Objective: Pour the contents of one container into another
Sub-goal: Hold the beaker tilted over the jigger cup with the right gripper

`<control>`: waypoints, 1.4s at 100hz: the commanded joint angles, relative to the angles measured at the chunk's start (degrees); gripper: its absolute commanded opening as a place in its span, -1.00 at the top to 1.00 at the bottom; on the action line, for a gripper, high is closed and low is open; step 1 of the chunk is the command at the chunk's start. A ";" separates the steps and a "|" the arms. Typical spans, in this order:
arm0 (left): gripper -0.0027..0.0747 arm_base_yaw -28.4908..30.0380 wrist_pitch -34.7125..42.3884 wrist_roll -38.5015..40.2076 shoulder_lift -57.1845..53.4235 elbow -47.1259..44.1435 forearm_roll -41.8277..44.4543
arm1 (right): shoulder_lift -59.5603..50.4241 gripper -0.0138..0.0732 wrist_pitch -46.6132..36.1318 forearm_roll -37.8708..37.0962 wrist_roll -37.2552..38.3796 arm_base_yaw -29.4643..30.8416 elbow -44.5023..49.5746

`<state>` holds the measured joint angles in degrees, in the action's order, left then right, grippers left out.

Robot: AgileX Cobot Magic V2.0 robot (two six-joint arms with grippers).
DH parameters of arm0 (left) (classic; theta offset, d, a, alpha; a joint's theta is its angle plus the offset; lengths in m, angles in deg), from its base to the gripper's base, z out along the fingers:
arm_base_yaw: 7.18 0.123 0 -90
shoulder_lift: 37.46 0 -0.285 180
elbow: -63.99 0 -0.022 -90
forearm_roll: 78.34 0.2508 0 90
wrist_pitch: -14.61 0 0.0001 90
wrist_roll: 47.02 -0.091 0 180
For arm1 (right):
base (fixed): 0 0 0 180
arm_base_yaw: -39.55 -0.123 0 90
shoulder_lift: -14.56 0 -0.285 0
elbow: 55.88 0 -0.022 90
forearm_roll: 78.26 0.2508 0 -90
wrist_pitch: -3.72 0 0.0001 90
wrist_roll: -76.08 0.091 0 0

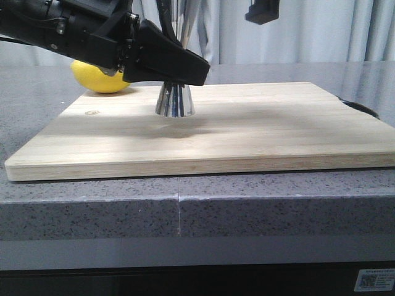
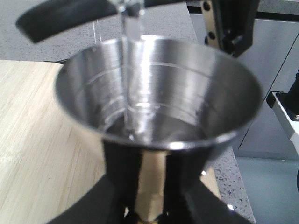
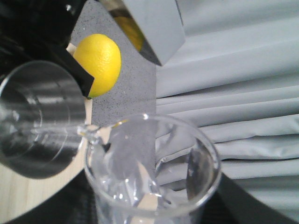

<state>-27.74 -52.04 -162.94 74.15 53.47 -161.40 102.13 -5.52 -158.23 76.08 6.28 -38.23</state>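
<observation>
Sideways, the beaker (image 3: 149, 172) (right claw clamped) aims its lip at the upright, left-claw-clamped jigger (image 2: 159, 105).

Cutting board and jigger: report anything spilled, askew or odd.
Nothing stands out. The clear stream from the clear glass beaker falls inside the shiny steel hourglass jigger, which is held upright above the pale wooden cutting board. No wet patches show on the board.

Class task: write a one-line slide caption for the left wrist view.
Clear liquid streams into the steel jigger gripped at its waist by the left gripper above the wooden board.
</observation>
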 commanded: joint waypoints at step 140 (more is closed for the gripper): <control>0.89 -0.65 -6.12 0.32 -3.18 1.35 -4.40 | -2.32 0.26 -0.42 -5.47 0.00 0.01 -2.15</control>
<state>-27.74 -52.04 -162.94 74.15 53.47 -161.40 102.13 -5.43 -163.57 76.08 6.28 -38.23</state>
